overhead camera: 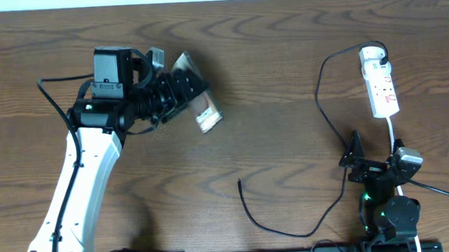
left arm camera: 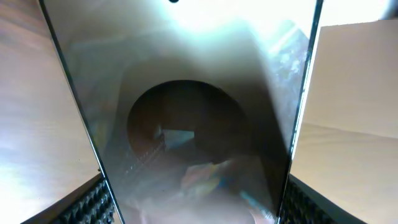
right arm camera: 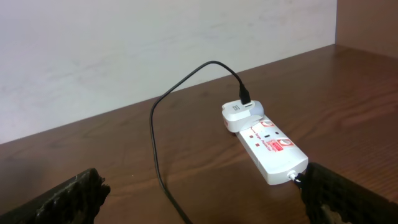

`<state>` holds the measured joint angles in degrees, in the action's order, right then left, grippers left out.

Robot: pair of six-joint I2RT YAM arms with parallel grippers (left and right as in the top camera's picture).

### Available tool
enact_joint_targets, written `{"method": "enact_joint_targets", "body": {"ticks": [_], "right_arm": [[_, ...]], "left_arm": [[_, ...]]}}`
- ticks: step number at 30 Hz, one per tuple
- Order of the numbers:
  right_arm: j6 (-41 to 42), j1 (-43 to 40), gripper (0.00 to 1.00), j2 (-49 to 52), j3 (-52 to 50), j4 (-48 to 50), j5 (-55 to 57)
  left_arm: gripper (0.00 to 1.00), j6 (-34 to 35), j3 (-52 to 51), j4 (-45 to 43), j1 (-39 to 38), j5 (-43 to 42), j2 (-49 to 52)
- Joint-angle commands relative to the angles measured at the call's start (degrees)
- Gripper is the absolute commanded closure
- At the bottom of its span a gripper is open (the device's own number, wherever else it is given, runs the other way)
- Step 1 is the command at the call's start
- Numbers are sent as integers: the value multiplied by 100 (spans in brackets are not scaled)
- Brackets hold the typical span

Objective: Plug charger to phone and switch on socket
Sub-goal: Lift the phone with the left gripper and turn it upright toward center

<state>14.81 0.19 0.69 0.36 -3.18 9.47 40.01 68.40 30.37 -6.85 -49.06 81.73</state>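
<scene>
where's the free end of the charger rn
Overhead view: the charger's plug tip lies loose on the table at front centre, right of the phone in the left hand and well left of the socket.

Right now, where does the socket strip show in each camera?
Overhead: socket at the upper right edge.
Left wrist: not in it; phone fills the frame.
Right wrist: socket right of centre.
Shared landmark: charger cable looping from the socket's rounded end.

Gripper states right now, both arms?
Left gripper: closed on the phone.
Right gripper: open, holding nothing.
</scene>
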Motion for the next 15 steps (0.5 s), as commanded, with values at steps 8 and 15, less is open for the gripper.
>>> {"method": "enact_joint_targets", "body": {"ticks": [8,15], "right_arm": [[-72,61,1,-4,-4,-22,28],[-72,61,1,-4,-4,-22,28]], "left_arm": [[93,5239,203,-1110,337,-1991,-138],[93,7265,203,-1145,654,-2474,-138]]}}
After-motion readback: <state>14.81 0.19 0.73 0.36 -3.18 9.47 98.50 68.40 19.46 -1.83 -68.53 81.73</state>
